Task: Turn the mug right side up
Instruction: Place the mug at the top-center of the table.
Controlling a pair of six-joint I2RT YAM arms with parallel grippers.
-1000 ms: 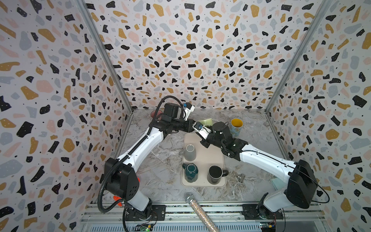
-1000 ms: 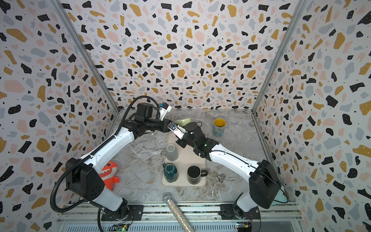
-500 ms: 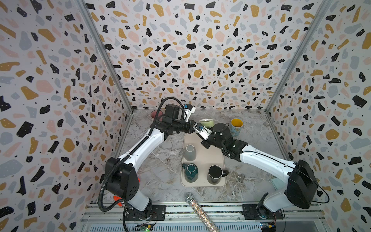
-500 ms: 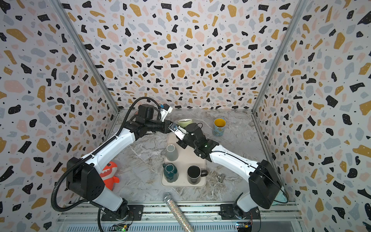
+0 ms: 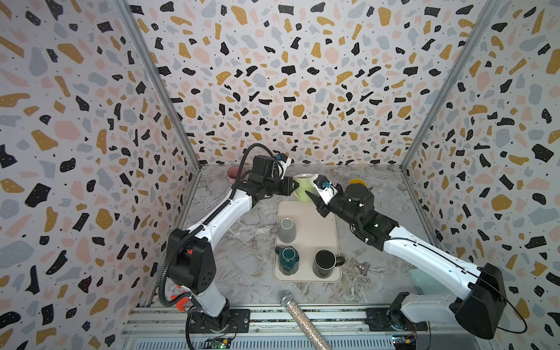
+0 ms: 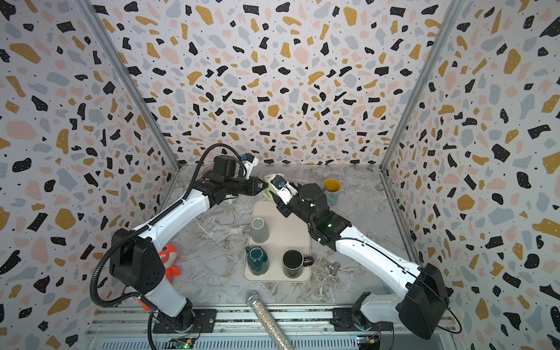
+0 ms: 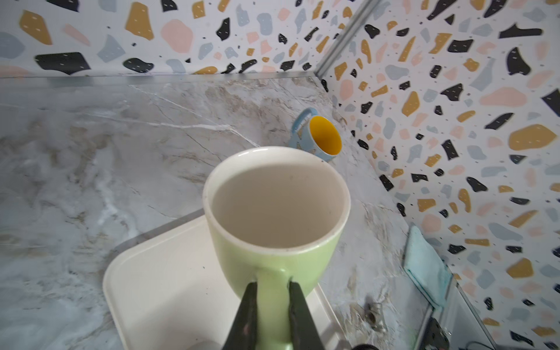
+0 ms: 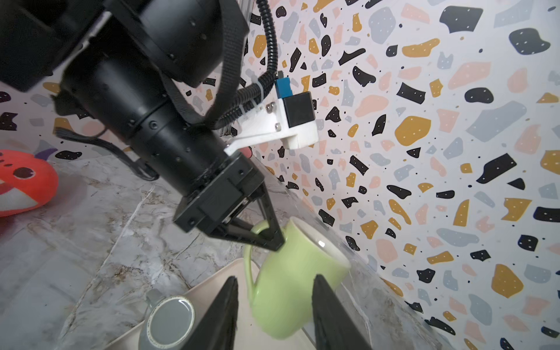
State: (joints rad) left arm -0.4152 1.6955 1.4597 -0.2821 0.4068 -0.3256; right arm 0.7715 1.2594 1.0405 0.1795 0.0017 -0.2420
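Observation:
A light green mug point(image 5: 303, 185) point(image 6: 267, 182) point(image 7: 278, 212) point(image 8: 291, 272) hangs over the far end of the beige tray point(image 5: 321, 221) point(image 6: 291, 230) point(image 7: 157, 288) point(image 8: 212, 285), mouth upward and slightly tilted. My left gripper point(image 5: 295, 186) point(image 6: 260, 185) point(image 7: 269, 285) point(image 8: 274, 239) is shut on its handle. My right gripper point(image 5: 312, 200) point(image 6: 277, 203) point(image 8: 274, 277) is open, one finger on each side of the mug's body and clear of it. Whether the mug's base touches the tray I cannot tell.
On the tray stand a grey mug point(image 5: 286, 230), a teal mug point(image 5: 287, 259) and a black mug point(image 5: 325, 263). A yellow-lined blue mug point(image 5: 357, 182) point(image 7: 321, 139) sits back right, a pink cup point(image 5: 233, 174) back left. An orange plush point(image 6: 169, 260), a glitter microphone point(image 5: 300, 318) and a teal cloth point(image 7: 424, 266) lie nearer the front.
My right gripper has opened and let go of the green mug's body. The left gripper keeps hold of the handle, and the mug's mouth now faces more upward.

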